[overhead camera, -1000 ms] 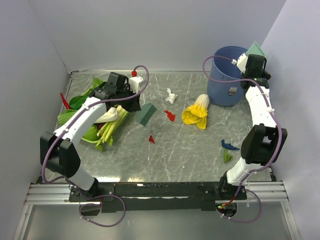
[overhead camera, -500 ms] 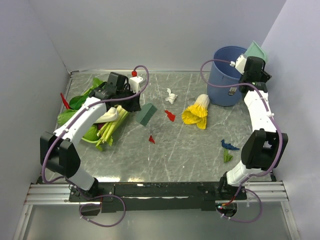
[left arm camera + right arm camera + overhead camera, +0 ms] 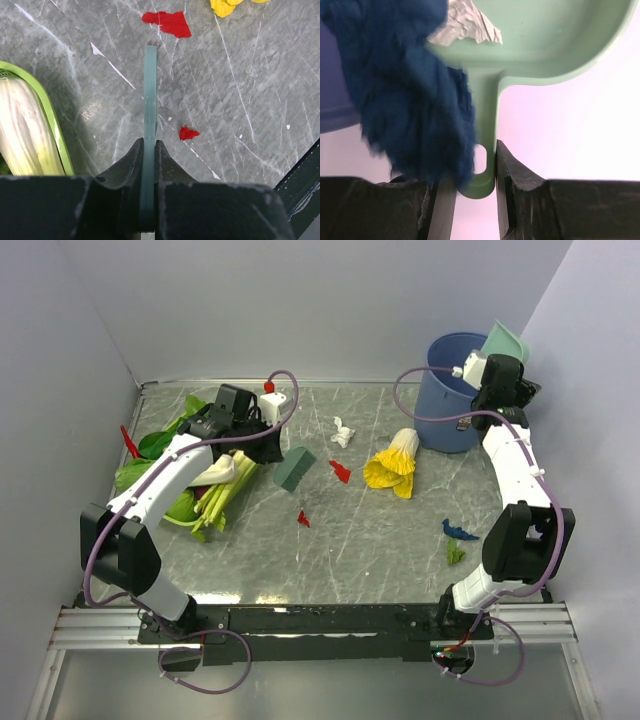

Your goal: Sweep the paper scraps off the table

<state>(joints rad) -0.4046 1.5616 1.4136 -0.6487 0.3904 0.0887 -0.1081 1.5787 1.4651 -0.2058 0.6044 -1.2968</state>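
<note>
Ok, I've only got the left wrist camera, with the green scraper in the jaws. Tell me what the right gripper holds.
Observer: The right gripper is shut on the handle of a pale green dustpan, raised at the rim of the blue bucket.
Operator: Now report what's in that pan.
Observer: A dark blue paper scrap, blurred and hanging toward the handle, and a white paper scrap behind it.
</note>
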